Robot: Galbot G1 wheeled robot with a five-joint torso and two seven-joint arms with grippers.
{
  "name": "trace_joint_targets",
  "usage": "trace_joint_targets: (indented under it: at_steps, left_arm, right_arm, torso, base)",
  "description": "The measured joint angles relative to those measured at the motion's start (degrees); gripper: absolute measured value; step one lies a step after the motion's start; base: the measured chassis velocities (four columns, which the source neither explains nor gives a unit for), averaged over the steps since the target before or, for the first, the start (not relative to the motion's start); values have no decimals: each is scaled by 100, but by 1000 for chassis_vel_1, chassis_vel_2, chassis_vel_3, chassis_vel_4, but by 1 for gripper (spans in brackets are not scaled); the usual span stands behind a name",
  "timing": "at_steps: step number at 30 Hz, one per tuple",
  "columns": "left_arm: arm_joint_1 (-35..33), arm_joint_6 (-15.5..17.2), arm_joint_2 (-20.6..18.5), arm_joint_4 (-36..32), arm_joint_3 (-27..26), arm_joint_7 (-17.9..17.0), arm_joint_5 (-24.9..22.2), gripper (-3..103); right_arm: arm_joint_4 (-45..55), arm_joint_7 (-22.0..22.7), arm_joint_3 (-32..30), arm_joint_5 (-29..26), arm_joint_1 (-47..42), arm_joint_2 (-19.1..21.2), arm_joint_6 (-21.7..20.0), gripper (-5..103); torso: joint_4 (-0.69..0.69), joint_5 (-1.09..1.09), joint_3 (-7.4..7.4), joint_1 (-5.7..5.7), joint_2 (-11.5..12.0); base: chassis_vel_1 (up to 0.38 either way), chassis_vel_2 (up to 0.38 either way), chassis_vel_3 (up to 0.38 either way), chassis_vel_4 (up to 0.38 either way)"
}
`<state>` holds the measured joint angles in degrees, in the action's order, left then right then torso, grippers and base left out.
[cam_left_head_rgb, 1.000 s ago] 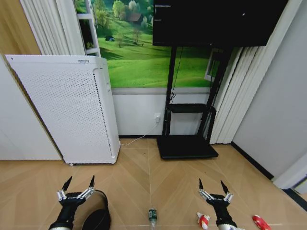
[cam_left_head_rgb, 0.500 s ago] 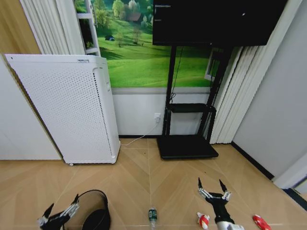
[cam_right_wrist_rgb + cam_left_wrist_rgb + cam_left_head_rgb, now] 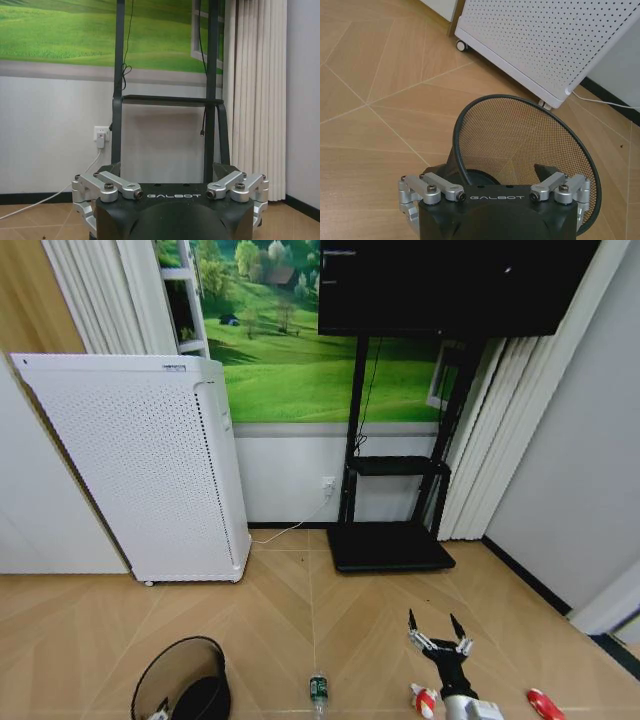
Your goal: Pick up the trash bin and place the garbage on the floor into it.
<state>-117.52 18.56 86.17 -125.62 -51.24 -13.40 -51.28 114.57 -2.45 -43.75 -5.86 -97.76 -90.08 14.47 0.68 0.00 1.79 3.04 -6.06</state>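
The trash bin (image 3: 181, 680), a round black wire-mesh basket, stands upright on the floor (image 3: 290, 610) at the lower left. My left gripper (image 3: 495, 172) is open right at the bin's near rim (image 3: 458, 135), with one dark fingertip (image 3: 543, 173) showing against the mesh inside. The garbage lies on the parquet: a clear bottle (image 3: 318, 692) with a green label, a red-and-white piece (image 3: 424, 701), and another red-and-white piece (image 3: 545, 705) farther right. My right gripper (image 3: 437, 632) hangs open just above the nearer red-and-white piece, holding nothing. In the right wrist view the right gripper (image 3: 167, 170) points at the wall.
A tall white perforated appliance (image 3: 150, 470) on castors stands against the wall behind the bin. A black TV stand (image 3: 390, 540) with a flat base sits at the back centre, and a cable (image 3: 290, 530) runs from the white appliance to a wall socket. Curtains (image 3: 500, 430) hang to the right.
My left gripper has dropped from above the bin's left side to the bottom edge of the head view, close against the bin. The right gripper has shifted slightly left and lower.
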Motion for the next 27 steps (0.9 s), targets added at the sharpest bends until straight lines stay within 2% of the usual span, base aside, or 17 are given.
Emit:
trace_joint_targets:
  at_steps: [10,12,14,15,18,19,21,23,24,25,26,27]
  left_arm:
    - [319,236,-12,198,60,-253,-228,98]
    - [339,249,-15,227,69,-275,-229,94]
    - [381,245,-23,343,88,-302,-247,84]
    - [381,245,-23,343,88,-302,-247,84]
    - [448,223,-39,489,103,-348,-386,67]
    - [448,223,-39,489,103,-348,-386,67]
    - [497,218,-47,538,104,-375,-447,56]
    - [497,218,-47,538,104,-375,-447,56]
    - [524,203,-52,567,104,-385,-480,51]
    - [549,158,-48,602,104,-401,-519,34]
    - [555,124,-42,633,108,-401,-534,24]
    - [555,124,-42,633,108,-401,-534,24]
  right_arm:
    - [-113,-2,-46,-17,-11,15,20,100]
    - [-113,-2,-49,-17,-11,17,20,100]
    - [-109,-2,-58,-16,-11,17,20,100]
    - [-109,-2,-58,-16,-11,17,20,100]
    - [-107,-2,-79,-15,-35,11,24,100]
    - [-107,-2,-79,-15,-35,11,24,100]
    - [-112,-2,-106,-49,-52,14,32,100]
    - [-112,-2,-106,-49,-52,14,32,100]
    - [-114,-5,-126,-73,-67,20,38,100]
    - [-161,-114,-159,-198,-79,26,182,100]
    - [-166,-137,-173,-259,-79,12,220,100]
    - [-166,-137,-173,-259,-79,12,220,100]
  torso:
    - [1,0,7,2,-9]
    - [0,0,8,2,-9]
    - [0,0,9,2,-10]
    - [0,0,9,2,-10]
    - [0,0,11,2,-13]
    - [0,0,11,2,-13]
    - [-1,0,12,3,-14]
    - [-1,0,12,3,-14]
    - [0,0,12,3,-15]
    - [0,0,13,3,-16]
    - [0,0,14,3,-16]
    - [0,0,14,3,-16]
  base:
    - [0,0,0,0]
    - [0,0,0,0]
    - [0,0,0,0]
    - [0,0,0,0]
    - [0,0,0,0]
    - [0,0,0,0]
    - [0,0,0,0]
    - [0,0,0,0]
    - [0,0,0,0]
    - [0,0,0,0]
    - [0,0,0,0]
    - [0,0,0,0]
